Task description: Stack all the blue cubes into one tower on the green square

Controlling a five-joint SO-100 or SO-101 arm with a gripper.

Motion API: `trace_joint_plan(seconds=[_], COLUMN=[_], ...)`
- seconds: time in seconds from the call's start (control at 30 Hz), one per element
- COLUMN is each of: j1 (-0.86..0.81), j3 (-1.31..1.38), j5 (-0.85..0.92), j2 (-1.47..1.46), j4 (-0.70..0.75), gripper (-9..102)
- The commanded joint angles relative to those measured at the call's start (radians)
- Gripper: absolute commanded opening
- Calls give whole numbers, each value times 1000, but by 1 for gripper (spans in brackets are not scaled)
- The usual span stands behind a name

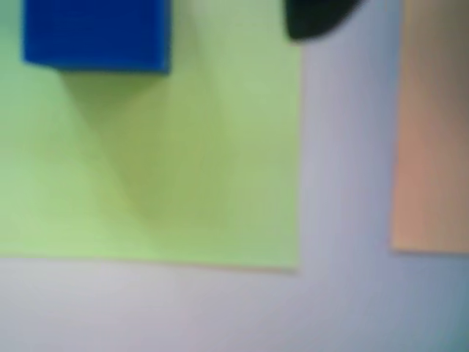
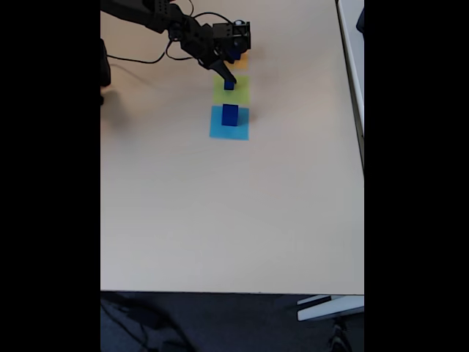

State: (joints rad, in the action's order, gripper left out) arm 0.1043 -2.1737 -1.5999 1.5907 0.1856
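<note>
In the fixed view, the gripper [image 2: 226, 75] hangs at the upper middle of the frame over the green square [image 2: 242, 89], with a small blue cube [image 2: 229, 85] right at its tip; whether the claw is clamped on that cube or parted just beside it cannot be told from this far off. A larger blue cube [image 2: 230, 114] stands on the light-blue square [image 2: 220, 130] just below in the frame. The wrist view is blurred, but it shows a blue cube [image 1: 95, 35] sitting on the green square [image 1: 183, 169] at the upper left, a dark fingertip at the top edge, and an orange square [image 1: 432, 125] at the right. A third cube cannot be made out (the arm may hide it). If the cube on green is to be the base, the sensible course seems to be seating it flat and away from the paper's edge before lifting straight up, so the next cube has a level top.
</note>
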Motion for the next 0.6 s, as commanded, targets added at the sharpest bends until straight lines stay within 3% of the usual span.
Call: trace_joint_plan(seconds=[0.0,0.57], j1=[2,15], j3=[-14,-54], j5=[6,-23], j2=[23,-66], j4=[-49,-144], gripper=[28,27])
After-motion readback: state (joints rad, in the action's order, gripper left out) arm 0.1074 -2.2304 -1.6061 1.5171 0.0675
